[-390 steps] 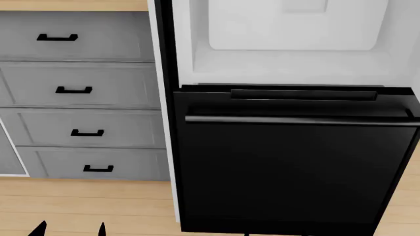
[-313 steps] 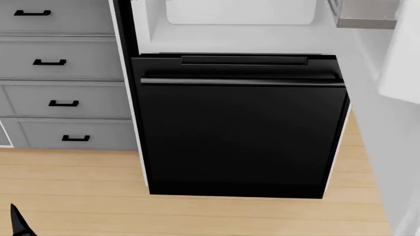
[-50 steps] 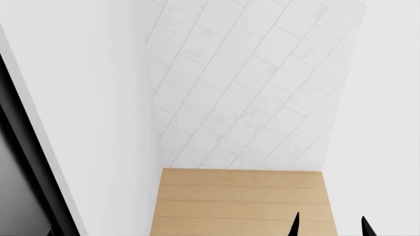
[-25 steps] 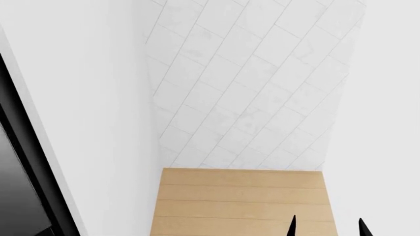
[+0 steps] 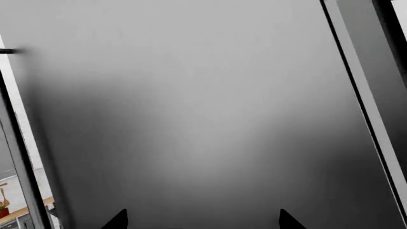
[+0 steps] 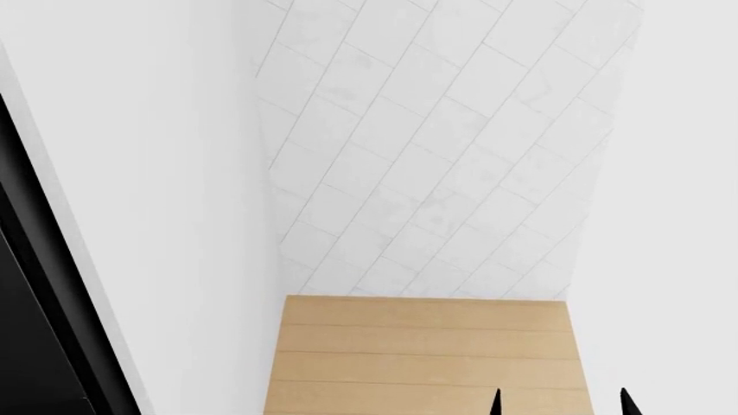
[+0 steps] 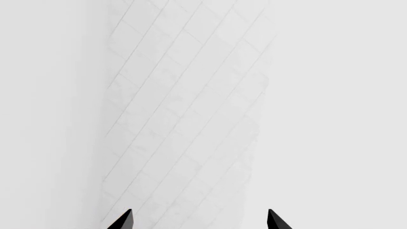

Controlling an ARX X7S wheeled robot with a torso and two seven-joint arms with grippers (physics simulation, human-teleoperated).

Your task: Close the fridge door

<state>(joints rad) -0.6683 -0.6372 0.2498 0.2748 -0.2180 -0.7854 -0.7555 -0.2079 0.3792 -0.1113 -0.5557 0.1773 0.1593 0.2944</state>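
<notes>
The fridge door [image 5: 203, 109] fills the left wrist view as a glossy dark panel, with a black stub of its bar handle [image 5: 6, 51] at one edge. My left gripper [image 5: 203, 220] faces that panel close up, open, nothing between its fingers. In the head view a black strip of the door [image 6: 29, 346] runs along the far left beside a white surface. My right gripper [image 6: 563, 404] shows only its two black tips at the bottom right. It is open and empty, and points at a white tiled wall [image 7: 184, 109].
A white panel [image 6: 150, 190] rises on the left and a plain white wall [image 6: 680, 216] on the right. Between them stand a tiled wall [image 6: 438, 147] and a strip of wooden floor [image 6: 427, 354]. A sliver of kitchen [image 5: 9, 205] shows past the door's edge.
The head view has swung from the fridge's front and grey drawers to the tiled wall. Over the last second the right gripper's tips drifted slightly left and lower, and the black strip darkened.
</notes>
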